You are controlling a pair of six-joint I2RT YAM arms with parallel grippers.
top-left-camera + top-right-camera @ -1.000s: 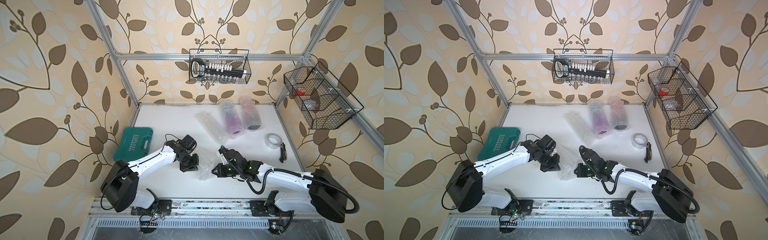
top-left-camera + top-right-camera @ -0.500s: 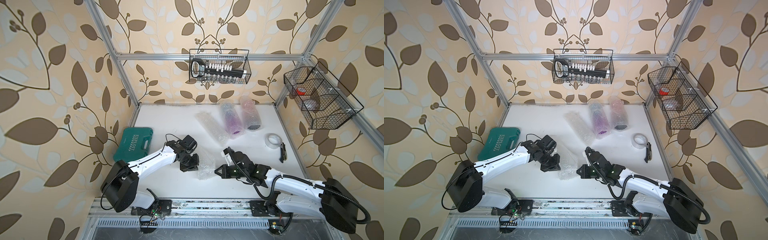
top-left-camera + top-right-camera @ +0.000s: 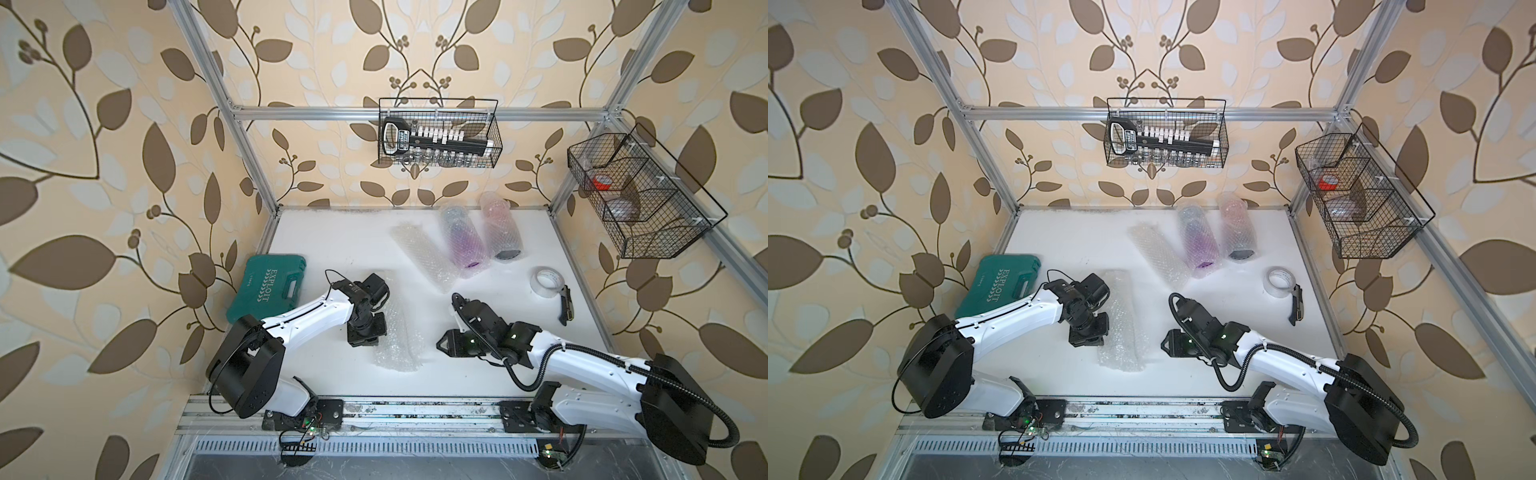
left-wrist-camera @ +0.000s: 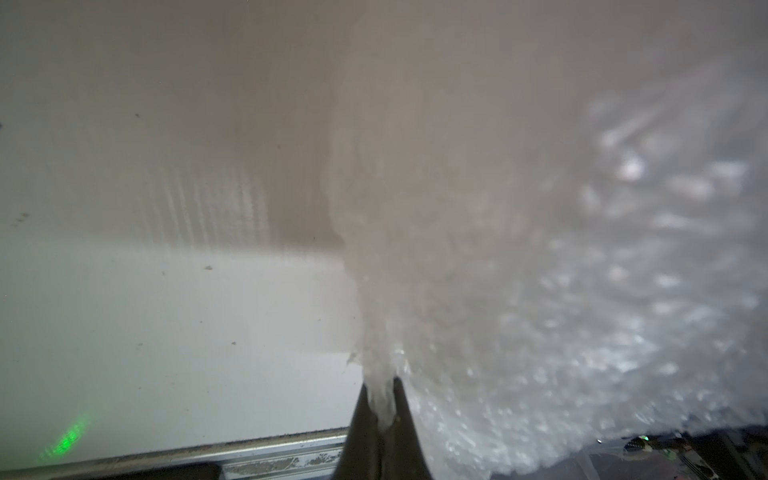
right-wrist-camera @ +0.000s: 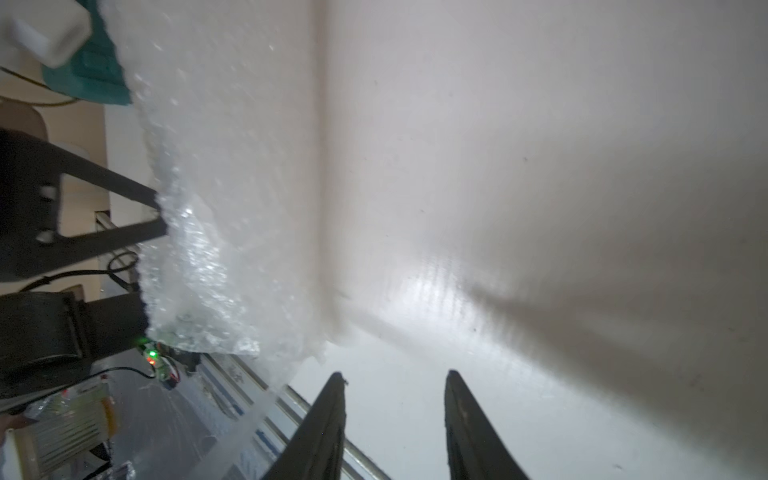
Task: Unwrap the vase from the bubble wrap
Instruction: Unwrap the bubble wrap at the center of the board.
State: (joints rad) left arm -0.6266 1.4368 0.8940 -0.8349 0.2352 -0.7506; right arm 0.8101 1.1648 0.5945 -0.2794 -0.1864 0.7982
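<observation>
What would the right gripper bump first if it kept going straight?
It's unclear what would be hit first ahead of the right gripper; the loose bubble wrap sheet, pinched by the left gripper, is off to the left.

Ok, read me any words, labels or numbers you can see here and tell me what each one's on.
"EXPLOIT": white, on the green tool case, in both top views.
Small print beside it: too small to read.
Label on the black socket holder in the back wire basket: too small.
</observation>
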